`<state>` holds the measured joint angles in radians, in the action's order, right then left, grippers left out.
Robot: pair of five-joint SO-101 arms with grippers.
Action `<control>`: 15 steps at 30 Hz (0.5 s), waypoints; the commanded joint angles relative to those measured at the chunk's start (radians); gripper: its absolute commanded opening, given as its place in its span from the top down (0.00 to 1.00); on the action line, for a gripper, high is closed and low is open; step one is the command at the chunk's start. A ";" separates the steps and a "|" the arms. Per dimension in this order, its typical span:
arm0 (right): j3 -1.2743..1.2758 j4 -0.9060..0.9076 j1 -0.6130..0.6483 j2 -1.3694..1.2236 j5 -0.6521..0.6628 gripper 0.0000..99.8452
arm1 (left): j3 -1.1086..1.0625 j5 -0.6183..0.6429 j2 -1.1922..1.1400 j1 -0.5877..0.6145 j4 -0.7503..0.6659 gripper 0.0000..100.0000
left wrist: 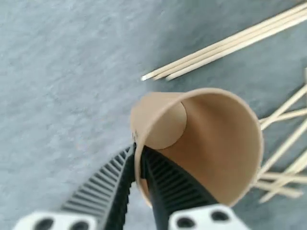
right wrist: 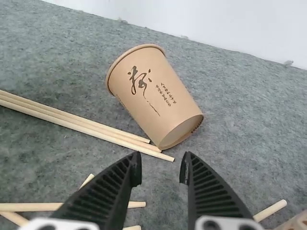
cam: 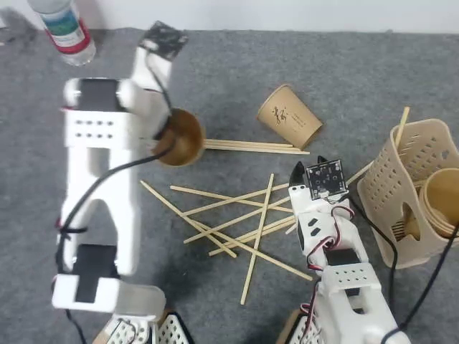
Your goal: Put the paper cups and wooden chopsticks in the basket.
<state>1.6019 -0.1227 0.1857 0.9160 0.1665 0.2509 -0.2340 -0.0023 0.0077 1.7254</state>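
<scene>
My left gripper (left wrist: 138, 155) is shut on the rim of a brown paper cup (left wrist: 201, 143), one finger inside and one outside; from above that cup (cam: 181, 137) hangs at the left arm's tip over the grey mat. A second paper cup (cam: 289, 116) lies on its side, printed, just ahead of my right gripper (right wrist: 160, 167), which stands open with nothing between its fingers. The same cup (right wrist: 153, 96) lies beyond the fingertips. Several wooden chopsticks (cam: 237, 218) are scattered in the middle. The beige basket (cam: 401, 215) at the right holds stacked cups (cam: 443, 197) and a chopstick.
A plastic bottle (cam: 64, 25) stands at the back left edge. Three chopsticks (cam: 251, 146) lie side by side between the two cups. Black cables run along both arms. Open mat lies at the back right.
</scene>
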 commanded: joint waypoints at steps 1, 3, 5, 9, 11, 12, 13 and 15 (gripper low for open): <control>-0.014 -0.018 0.001 0.024 -0.003 0.85 | 0.013 0.278 0.051 -0.038 -0.032 0.99; -0.014 -0.018 0.001 0.024 -0.006 0.85 | 0.012 0.327 0.051 -0.057 -0.037 0.99; -0.014 -0.018 0.002 0.024 -0.008 0.85 | -0.001 0.359 0.051 -0.087 -0.037 0.99; -0.014 -0.018 0.008 0.024 -0.009 0.85 | -0.079 0.365 0.055 -0.207 -0.031 0.99; -0.014 -0.018 0.005 0.024 -0.009 0.85 | -0.139 0.362 0.087 -0.227 -0.026 0.99; -0.014 -0.018 0.005 0.024 -0.009 0.85 | -0.168 0.359 0.114 -0.227 -0.026 0.99; -0.014 -0.018 0.005 0.024 -0.009 0.85 | -0.194 0.344 0.144 -0.227 -0.025 0.99; -0.014 -0.018 0.007 0.024 -0.009 0.85 | -0.260 0.293 0.216 -0.218 -0.020 0.99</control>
<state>1.6034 -0.1227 0.1857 0.9160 0.1665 0.0453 0.1097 0.0944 -0.2071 1.7054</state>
